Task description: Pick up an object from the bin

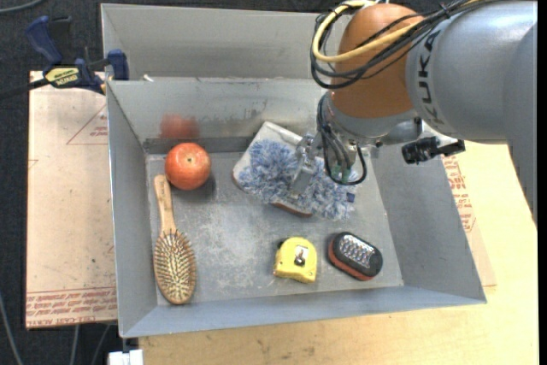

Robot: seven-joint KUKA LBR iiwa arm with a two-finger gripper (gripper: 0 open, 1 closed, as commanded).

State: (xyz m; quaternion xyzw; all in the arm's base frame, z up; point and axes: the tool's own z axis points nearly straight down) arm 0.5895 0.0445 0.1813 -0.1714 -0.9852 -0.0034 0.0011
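Observation:
My gripper (305, 177) reaches down into the middle of the bin, its fingers pressed into a blue-and-white fluffy mop-like pad (273, 171) that lies tilted against the back wall. Whether the fingers have closed on the pad's fibres I cannot make out. A yellow tape measure (296, 260) lies in front of the pad, near the front wall. Beside it to the right sits a black and red oval thing with a clear gridded face (355, 256).
An orange ball-like fruit (188, 166) rests at the back left. A wooden hairbrush (172, 246) lies along the left side, head toward the front. The arm with its orange cover and yellow cables hangs over the bin's right back part.

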